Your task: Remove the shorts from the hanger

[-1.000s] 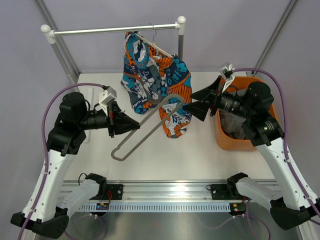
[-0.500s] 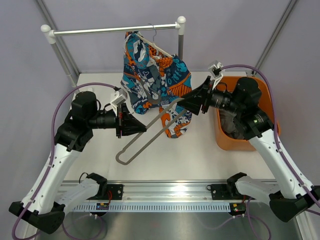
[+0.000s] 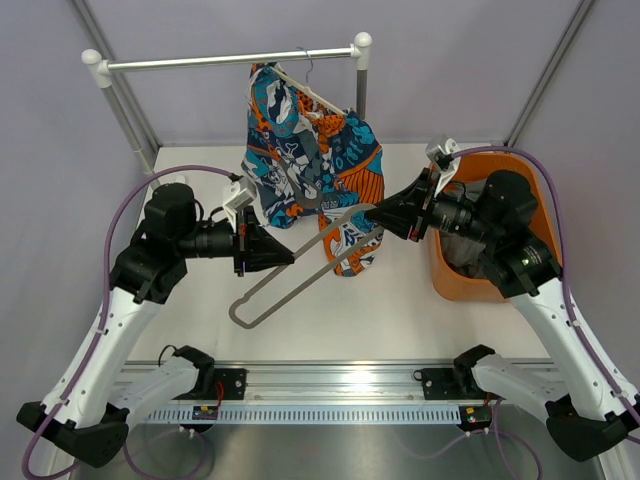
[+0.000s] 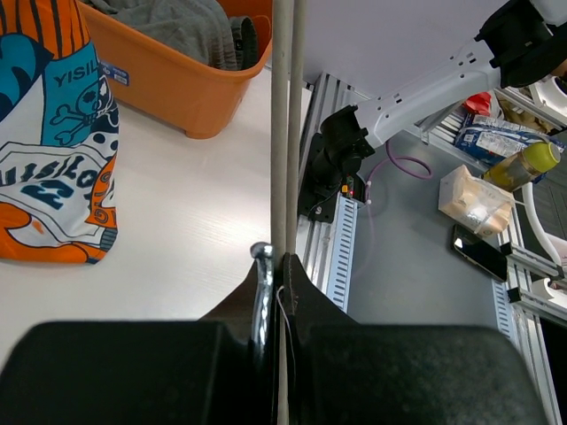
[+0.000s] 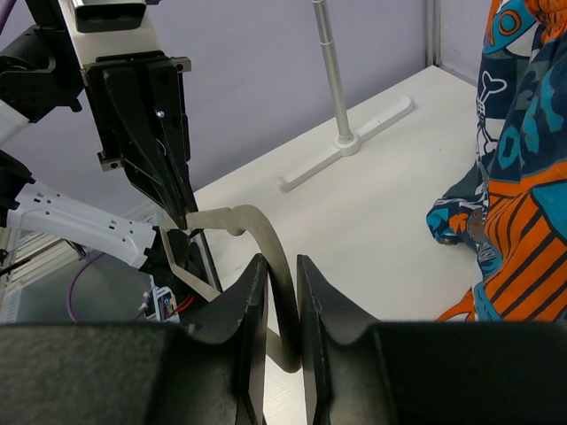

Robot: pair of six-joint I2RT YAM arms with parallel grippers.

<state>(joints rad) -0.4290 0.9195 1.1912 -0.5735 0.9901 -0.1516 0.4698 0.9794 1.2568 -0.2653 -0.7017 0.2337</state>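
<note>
The shorts hang from the hanger, a thin cream-white bar whose wire hook sits over the rack rail along the far edge of the bench. The cloth drops in two folds above the far middle of the bench. From the left wrist the lower leg's hem looks close to the surface, but contact cannot be told.

Below and in front of the shorts a second, grey hanger slants from left of the bench's middle up toward the far right. From above, its far end crosses the lower leg of the shorts. Whether it touches the cloth cannot be told.

The left gripper has its jaws clenched on the grey hanger's upper bar, about midway along it, and the two thin bars run straight out between them. The left arm rises from the near-left corner, elbow bent, forearm level and pointing right.

The right gripper has its jaws pinched on the far end, a flat strip filling the narrow gap. The right arm rises from the near-right corner, its forearm reaching left over the orange bin at the right edge, which holds grey clothes.
</note>
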